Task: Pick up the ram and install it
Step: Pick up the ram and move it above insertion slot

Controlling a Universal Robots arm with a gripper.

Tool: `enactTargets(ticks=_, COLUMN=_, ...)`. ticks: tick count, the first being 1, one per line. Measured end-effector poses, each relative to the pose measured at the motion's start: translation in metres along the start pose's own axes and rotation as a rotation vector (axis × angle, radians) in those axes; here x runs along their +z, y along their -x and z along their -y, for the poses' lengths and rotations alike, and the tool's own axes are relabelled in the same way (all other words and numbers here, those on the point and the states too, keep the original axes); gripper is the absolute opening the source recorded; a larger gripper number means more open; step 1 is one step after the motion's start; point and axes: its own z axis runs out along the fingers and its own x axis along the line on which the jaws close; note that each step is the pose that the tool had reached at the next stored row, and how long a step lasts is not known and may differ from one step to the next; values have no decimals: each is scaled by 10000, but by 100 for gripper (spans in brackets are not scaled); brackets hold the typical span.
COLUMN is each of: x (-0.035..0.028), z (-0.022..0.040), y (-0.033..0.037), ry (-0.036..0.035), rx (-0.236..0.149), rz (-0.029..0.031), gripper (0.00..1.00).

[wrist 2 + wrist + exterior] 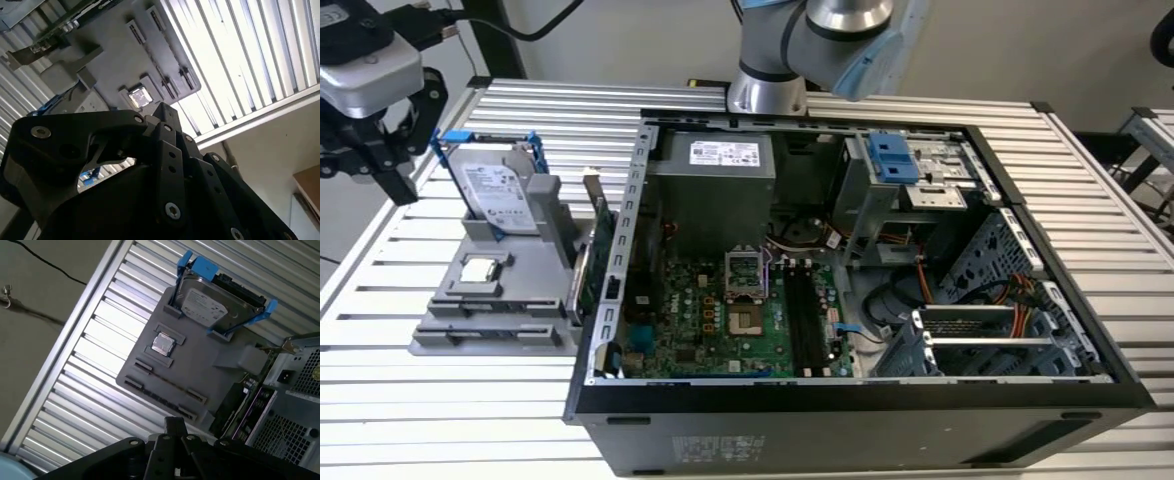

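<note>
Nearest in the first wrist view, gripper point(175, 426) over the slatted table point(95, 345); cannot tell whether spread or pressed together. Beyond, apart from it, what looks like the ram point(171, 382), on edge in a slot of the gray holder point(210, 370). Then processor chip point(163, 344), blue-framed hard drive point(215, 302). Beside the holder, open computer case point(295, 405).

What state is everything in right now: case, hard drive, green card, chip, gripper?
Computer case: side panel off, inside exposed.
Hard drive: upright in blue frame on gray holder.
Green card: standing on edge between holder and case.
Chip: flat in a holder recess.
Gripper: closed, empty, beside the hard drive.
</note>
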Motion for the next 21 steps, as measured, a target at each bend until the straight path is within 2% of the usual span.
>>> enactTargets(ticks=7, x=0, z=-1, y=-1, ry=22, rx=-935, rz=-46, gripper=0)
enactTargets(ticks=21, x=0, z=-2, y=-3, ry=74, rx=-3106, rz=-154, gripper=0)
